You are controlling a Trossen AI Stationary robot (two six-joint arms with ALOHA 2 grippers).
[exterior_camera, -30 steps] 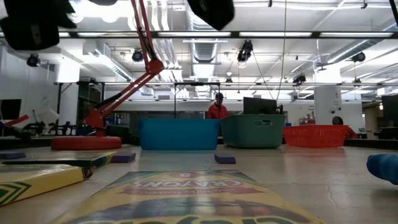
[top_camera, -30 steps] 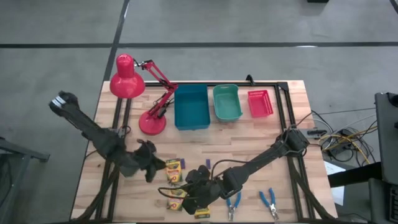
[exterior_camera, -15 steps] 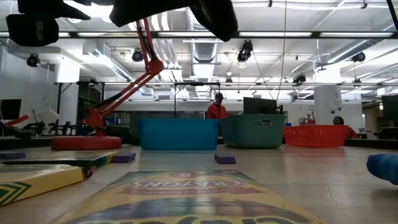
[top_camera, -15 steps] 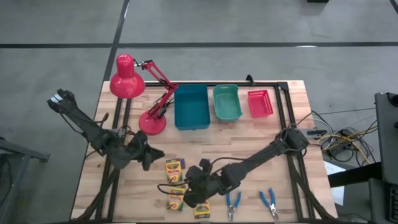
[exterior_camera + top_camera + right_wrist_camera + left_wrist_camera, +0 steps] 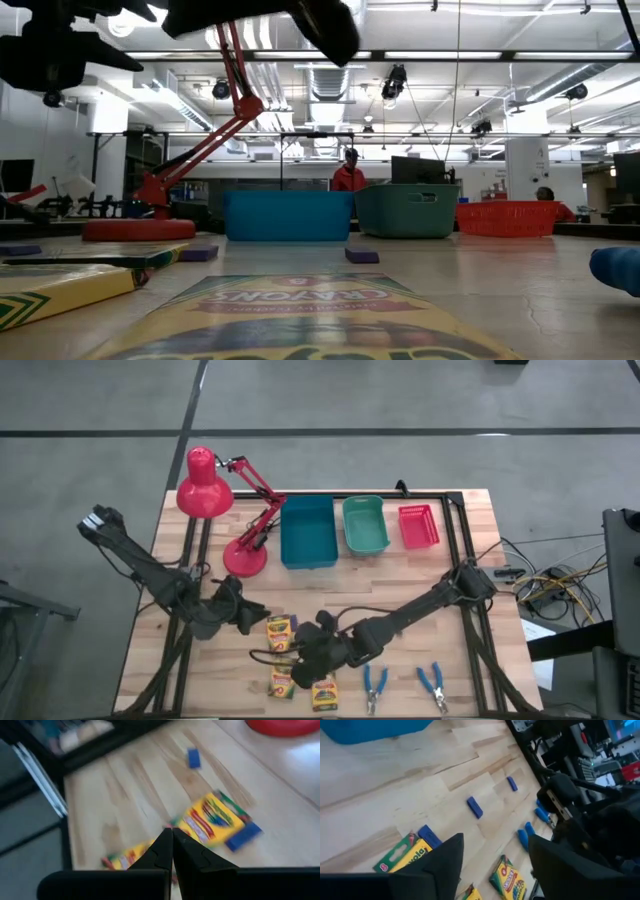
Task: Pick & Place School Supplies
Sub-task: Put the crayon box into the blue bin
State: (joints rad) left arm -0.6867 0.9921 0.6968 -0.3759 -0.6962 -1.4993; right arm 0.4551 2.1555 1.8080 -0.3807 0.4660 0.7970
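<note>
Three bins stand in a row at the table's (image 5: 470, 540) far edge: a large blue bin (image 5: 308, 532), a teal bin (image 5: 364, 525) and a small red bin (image 5: 418, 526), with a red desk lamp (image 5: 225, 510) just left of them. All three look bare inside from above, so I judge that none of the supplies has been put away yet and the whole job is left.

The supplies lie in the near half of the table. From above, one crayon box (image 5: 278, 633) sits just beside the left gripper (image 5: 246, 618), a second crayon box (image 5: 281, 684) lies nearer the front edge, and a third crayon box (image 5: 324, 695) lies almost at that edge, partly under the right arm. Two blue-handled tools (image 5: 375, 688) and (image 5: 432, 684) lie to the right, near the front edge. The purple blocks are tiny; the left wrist view shows one block (image 5: 474, 806) on bare wood and another block (image 5: 512, 783) farther off.

The left gripper's fingers stand spread with nothing between them, close beside the first crayon box. The right gripper (image 5: 318, 652) hovers among the boxes with its fingers pressed together, pinching nothing.

Bare wood between the supplies and the bins gives a clear lane for carrying. The two arms sit close together near the boxes, so room there is tight, and the front edge is close to two of the boxes.
</note>
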